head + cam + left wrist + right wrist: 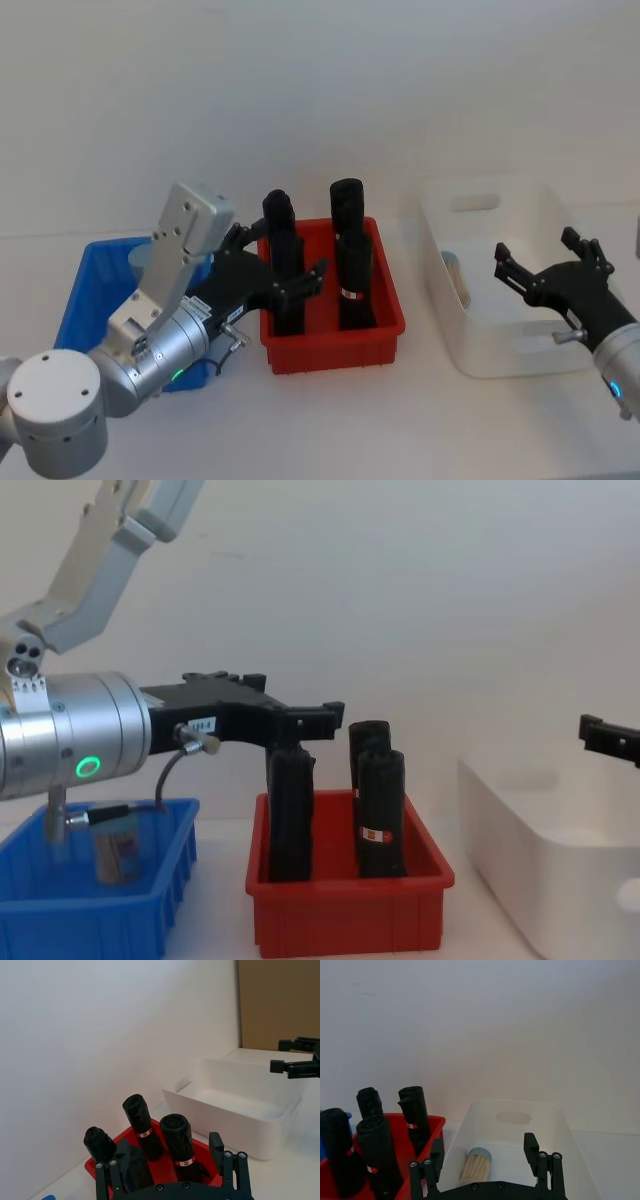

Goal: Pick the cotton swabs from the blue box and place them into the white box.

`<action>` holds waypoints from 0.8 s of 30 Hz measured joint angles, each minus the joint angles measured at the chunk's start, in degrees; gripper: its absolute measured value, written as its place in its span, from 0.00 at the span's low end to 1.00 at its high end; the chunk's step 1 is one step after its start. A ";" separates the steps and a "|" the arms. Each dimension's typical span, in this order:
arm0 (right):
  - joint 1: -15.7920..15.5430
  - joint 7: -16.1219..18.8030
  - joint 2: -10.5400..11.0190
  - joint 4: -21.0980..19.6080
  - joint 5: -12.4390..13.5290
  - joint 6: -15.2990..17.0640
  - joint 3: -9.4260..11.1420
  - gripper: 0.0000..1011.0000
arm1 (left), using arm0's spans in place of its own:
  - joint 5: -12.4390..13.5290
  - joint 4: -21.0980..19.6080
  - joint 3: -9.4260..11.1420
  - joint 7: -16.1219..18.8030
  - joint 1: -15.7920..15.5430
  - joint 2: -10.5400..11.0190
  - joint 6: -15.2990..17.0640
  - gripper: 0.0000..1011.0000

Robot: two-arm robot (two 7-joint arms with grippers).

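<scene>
Cotton swabs (118,848) stand upright in the blue box (100,920), lower left of the chest view (another tub (476,1164) lies in the white box (520,190), by the spread right tool (540,252)); the left tool (278,258), spread and empty, hovers nearer, up and right of them.
</scene>
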 joint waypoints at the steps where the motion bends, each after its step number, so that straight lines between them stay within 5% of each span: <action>1: -0.43 0.06 0.05 -0.53 -0.08 0.08 -0.06 0.99 | 0.15 -0.11 0.12 0.57 0.21 -0.02 -0.24 0.99; 16: -8.26 1.04 0.88 -10.27 -1.60 1.62 -1.06 0.99 | 2.99 -2.33 2.49 12.13 4.55 -0.40 -4.83 0.99; 24: -9.48 1.18 0.99 -11.70 -1.84 1.84 -1.21 0.99 | 4.21 -3.24 3.45 16.79 6.30 -0.56 -6.66 0.99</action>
